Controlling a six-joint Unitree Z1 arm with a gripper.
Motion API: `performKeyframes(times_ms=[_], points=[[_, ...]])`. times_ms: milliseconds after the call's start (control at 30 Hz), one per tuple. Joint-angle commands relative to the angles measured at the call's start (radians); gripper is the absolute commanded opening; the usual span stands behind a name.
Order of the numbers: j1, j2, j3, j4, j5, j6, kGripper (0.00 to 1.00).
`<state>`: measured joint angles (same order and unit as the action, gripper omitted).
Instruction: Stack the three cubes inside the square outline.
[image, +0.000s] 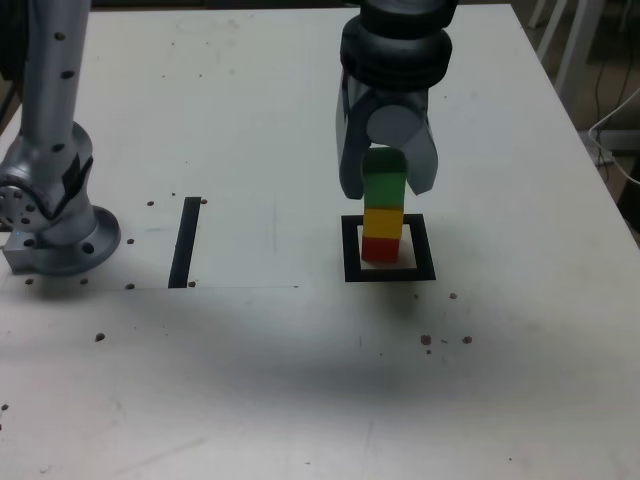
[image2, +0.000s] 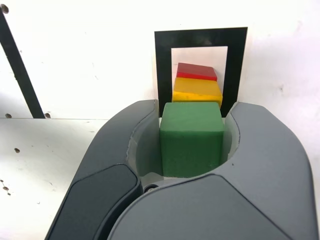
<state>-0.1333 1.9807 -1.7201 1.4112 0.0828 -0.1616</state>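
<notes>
Green cube (image: 383, 186) sits clamped between the jaws of your tool (image: 387, 172), right on top of the yellow cube (image: 383, 220), which rests on the red cube (image: 379, 248) inside the square outline (image: 350, 248). From the exterior view I cannot tell whether green already bears fully on yellow or hangs a hair above it, so treat it as not yet settled. The wrist view shows the lower two slightly stepped, so line green up over yellow, not over red. Lower straight down until it seats, then part the jaws slowly and evenly so neither pad drags the cube sideways. Lift straight up; any sideways drift could topple the tower.

Little stands in your way. A black strip (image: 185, 242) lies well apart toward the exterior view's left, the arm's base (image: 60, 235) farther left, and the table (image: 300, 380) around the outline holds only small dark specks
</notes>
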Motion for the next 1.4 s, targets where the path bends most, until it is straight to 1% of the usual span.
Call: performKeyframes(times_ms=[0, 67, 167, 267, 867, 933, 1000, 1133, 1200, 1267, 1367], points=[[0.003, -0.003, 0.005, 0.005, 0.008, -0.006, 0.17], [0.003, -0.003, 0.007, 0.005, 0.014, -0.007, 0.25], [0.003, -0.003, 0.007, 0.003, 0.019, -0.003, 0.39], [0.003, -0.002, 0.007, 0.002, 0.016, 0.004, 0.49], [0.003, 0.002, 0.015, 0.0, -0.01, 0.01, 0.5], [0.003, 0.002, 0.017, -0.004, -0.009, 0.011, 0.52], [0.003, 0.003, 0.018, -0.012, -0.008, 0.015, 0.59], [0.003, 0.002, 0.019, -0.029, -0.006, 0.025, 0.86], [0.003, 0.002, 0.02, -0.034, -0.006, 0.027, 0.95], [0.003, 0.001, 0.024, -0.038, -0.006, 0.027, 0.99], [0.003, -0.001, 0.028, -0.041, -0.005, 0.026, 0.99]])
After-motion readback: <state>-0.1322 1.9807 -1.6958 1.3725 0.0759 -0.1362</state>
